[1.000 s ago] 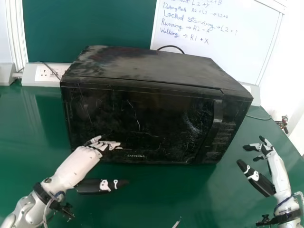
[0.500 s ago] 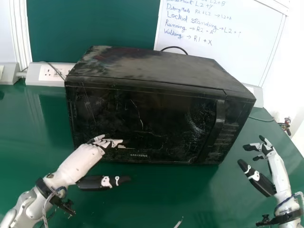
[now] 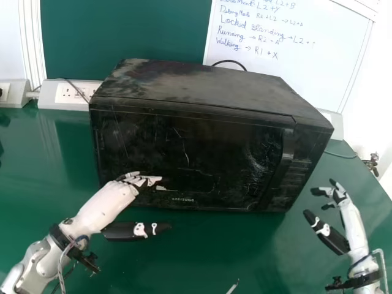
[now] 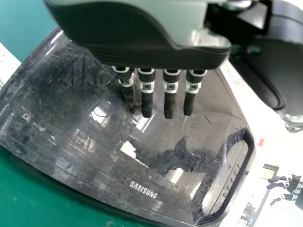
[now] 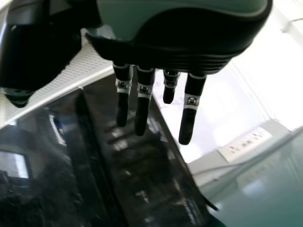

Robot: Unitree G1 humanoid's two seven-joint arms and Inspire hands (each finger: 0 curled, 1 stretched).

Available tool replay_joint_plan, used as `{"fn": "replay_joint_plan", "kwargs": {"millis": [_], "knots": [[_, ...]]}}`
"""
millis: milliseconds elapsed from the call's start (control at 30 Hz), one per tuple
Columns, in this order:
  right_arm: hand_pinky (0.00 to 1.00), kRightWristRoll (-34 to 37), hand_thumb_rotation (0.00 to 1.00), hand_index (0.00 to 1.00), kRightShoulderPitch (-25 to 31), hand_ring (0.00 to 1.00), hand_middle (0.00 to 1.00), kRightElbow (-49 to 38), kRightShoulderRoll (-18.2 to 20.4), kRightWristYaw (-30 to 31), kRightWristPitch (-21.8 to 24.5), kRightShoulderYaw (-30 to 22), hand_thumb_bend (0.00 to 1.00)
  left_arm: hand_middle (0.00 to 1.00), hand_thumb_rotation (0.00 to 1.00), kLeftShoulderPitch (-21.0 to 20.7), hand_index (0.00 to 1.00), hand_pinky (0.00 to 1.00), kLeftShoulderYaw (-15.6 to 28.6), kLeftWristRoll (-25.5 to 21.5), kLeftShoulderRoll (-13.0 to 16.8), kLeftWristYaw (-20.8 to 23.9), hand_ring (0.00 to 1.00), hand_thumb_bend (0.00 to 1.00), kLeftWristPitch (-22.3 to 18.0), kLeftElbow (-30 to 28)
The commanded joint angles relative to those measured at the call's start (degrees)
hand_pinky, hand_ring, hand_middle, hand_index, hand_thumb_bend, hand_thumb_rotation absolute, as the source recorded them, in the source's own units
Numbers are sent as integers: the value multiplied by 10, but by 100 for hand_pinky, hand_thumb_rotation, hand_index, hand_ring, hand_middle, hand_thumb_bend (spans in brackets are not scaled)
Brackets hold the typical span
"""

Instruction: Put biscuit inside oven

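The left hand (image 3: 115,199) is wide, fingers nearly straight before the lower left of the shut oven (image 3: 190,153); I cannot tell whether they touch it. The right hand (image 3: 351,219) is wide too, off the oven's front right corner, towards the worktop's (image 3: 202,257) right edge. The oven stands towards the far edge. A pale thin thing (image 3: 233,287), cut off, shows nearer.

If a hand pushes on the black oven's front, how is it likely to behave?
The oven looks rigid and probably heavy, being a large boxy appliance. Standing broad-based on the green table, it would more likely slide than tip. Its door shows reflections, so fingertips might slip.
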Motion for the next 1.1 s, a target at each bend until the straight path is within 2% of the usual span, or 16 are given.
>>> {"fn": "replay_joint_plan", "kwargs": {"millis": [0,233,500,667,900,967,1067], "knots": [[54,10,2,73,17,66,72,-23,-3,7,12,-9,100,92,100,-1,92,90,-6,-2,1,-2,89,79,15,20],[53,7,0,70,34,63,67,-78,0,18,60,-22,100,93,100,29,93,93,-1,-19,4,-12,90,79,18,-19],[54,9,0,68,39,64,68,-96,-2,22,68,-26,100,92,100,71,93,93,13,-43,-2,2,90,80,0,-52],[56,9,0,68,40,64,68,-108,0,26,81,-28,100,93,100,126,94,94,32,-96,-14,-2,91,82,-3,-100],[57,10,0,68,39,65,68,-115,5,27,93,-25,100,95,100,181,95,95,46,-232,-38,-24,95,76,-53,-112],[56,9,0,68,38,64,68,-116,6,25,91,-25,100,97,99,196,96,95,47,-265,-44,-35,96,75,-50,-121],[56,10,0,68,36,64,68,-113,4,26,90,-24,100,98,99,223,96,99,52,-301,-54,-46,99,79,-35,-142]]}}
